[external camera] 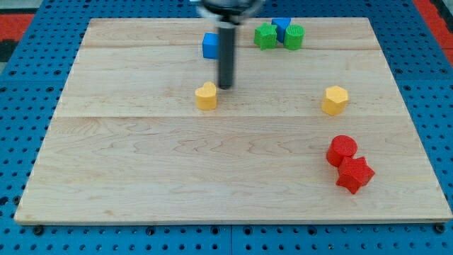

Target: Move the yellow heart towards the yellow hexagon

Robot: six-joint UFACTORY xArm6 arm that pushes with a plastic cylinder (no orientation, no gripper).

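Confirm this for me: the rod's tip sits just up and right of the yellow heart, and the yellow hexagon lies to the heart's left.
Wrong side: in the camera view the yellow hexagon lies to the yellow heart's right. My tip does sit just up-right of the heart.

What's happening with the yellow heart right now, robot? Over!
My tip just right of and above yellow heart, about touching. Yellow hexagon far to the view's right. Board between them bare. Over.

Under my tip (225,86), a smooth dark rod, the board (141,177) looks like pale, lightly glossy wood; the yellow heart (206,95) just beside it seems matt plastic.
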